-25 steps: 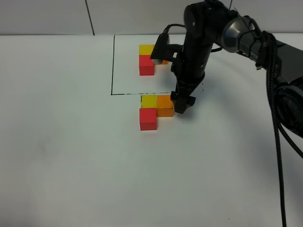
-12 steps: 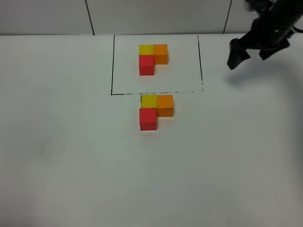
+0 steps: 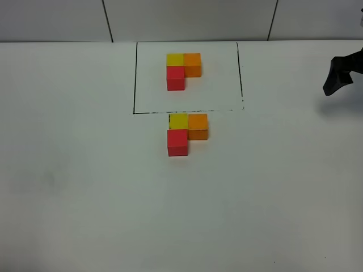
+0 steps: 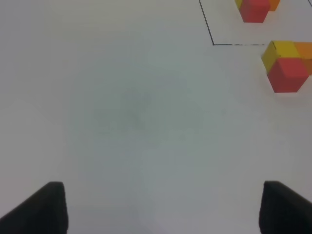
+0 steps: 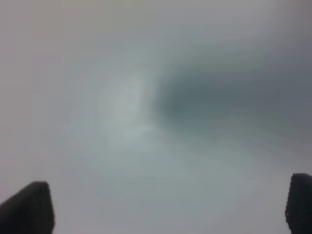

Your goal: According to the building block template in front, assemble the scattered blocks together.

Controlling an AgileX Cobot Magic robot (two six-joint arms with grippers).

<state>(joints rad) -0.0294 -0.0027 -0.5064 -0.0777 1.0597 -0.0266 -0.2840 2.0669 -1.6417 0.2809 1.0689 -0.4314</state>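
Observation:
The building block template (image 3: 182, 69) is an L of yellow, orange and red cubes inside a thin black rectangle (image 3: 135, 79). Just in front of that rectangle the scattered blocks stand pressed together in the same L: yellow (image 3: 178, 120), orange (image 3: 198, 126) and red (image 3: 177, 141). My right gripper (image 3: 336, 79) hangs at the far right edge, well away from them. Its wrist view is blurred, but its fingertips (image 5: 27, 207) stand wide apart and open. My left gripper (image 4: 163, 209) is open over bare table, with the red block (image 4: 287, 74) and yellow block (image 4: 280, 51) far ahead of it.
The white table (image 3: 85, 187) stretches wide on all sides of the blocks. A wall with dark seams (image 3: 108, 20) runs along its back edge.
My right arm has left the orange block and swung away to the far right edge, with its gripper open. The blocks have stayed in place.

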